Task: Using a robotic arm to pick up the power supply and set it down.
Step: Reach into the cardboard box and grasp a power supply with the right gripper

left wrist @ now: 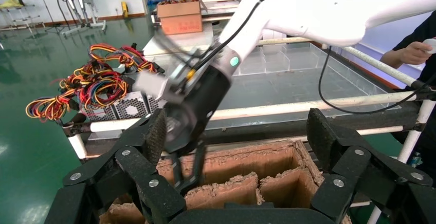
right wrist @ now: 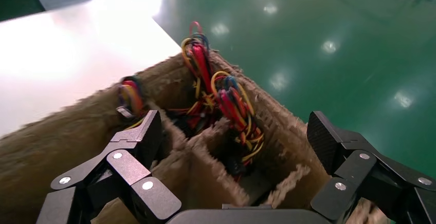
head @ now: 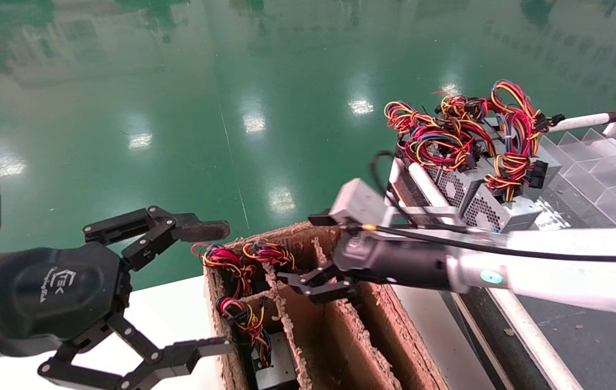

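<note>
A power supply point(right wrist: 234, 108) with red, yellow and blue wires stands in a far compartment of the frayed cardboard box point(head: 340, 336); its wire bundle point(head: 267, 253) sticks up above the rim. My right gripper point(head: 308, 284) hangs open over the box's middle dividers, just short of that bundle, holding nothing. In the right wrist view the open right gripper point(right wrist: 234, 136) frames that compartment. Two more supplies point(head: 224, 259) point(head: 242, 319) sit in neighbouring compartments. My left gripper point(head: 215, 287) is open and empty, beside the box's left wall; in its own view the left gripper point(left wrist: 236, 142) faces the box.
Several power supplies point(head: 475, 179) with tangled wires are stacked on the rack at the right, by clear plastic bins point(head: 600, 173). A white rail point(head: 524, 330) runs beside the box. A person point(left wrist: 411, 54) stands behind the rack. Green floor lies beyond the white table point(head: 167, 303).
</note>
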### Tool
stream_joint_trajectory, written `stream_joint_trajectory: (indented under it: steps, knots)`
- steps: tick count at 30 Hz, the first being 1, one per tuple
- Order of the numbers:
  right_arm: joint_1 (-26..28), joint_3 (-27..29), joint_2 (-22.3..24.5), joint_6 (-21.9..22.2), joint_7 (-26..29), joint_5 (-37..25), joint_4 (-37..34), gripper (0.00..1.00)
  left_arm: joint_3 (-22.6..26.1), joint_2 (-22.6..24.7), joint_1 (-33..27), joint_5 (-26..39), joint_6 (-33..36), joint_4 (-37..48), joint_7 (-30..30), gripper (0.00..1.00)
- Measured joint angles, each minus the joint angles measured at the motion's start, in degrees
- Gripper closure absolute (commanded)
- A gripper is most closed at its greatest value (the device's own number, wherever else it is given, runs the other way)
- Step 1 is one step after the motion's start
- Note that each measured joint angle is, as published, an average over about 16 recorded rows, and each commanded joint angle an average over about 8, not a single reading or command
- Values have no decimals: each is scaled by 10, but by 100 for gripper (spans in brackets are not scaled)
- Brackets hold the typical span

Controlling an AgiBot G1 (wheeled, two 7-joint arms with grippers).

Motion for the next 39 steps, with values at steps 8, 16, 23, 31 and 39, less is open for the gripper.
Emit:
stream_joint_trajectory:
  steps: [8,16,23,31,39]
  knots:
    - [16,-31,-54,41,3,-65,-27,14,0,0,0,0,0,0,0,0]
    - [-1,-40,-69,85,-1,-101,-10,100,1,0,0,0,0,0,0,0]
    - [-17,-44,-71,110,6,-122,7,100,1,0,0,-1,0,0,0,0]
    - [-28,-47,-76,129,11,-138,18,100,1,0,0,-1,-1,0,1,0]
    - [-39,-48,-79,143,9,-144,24,100,2,-1,0,-1,-1,0,1,0]
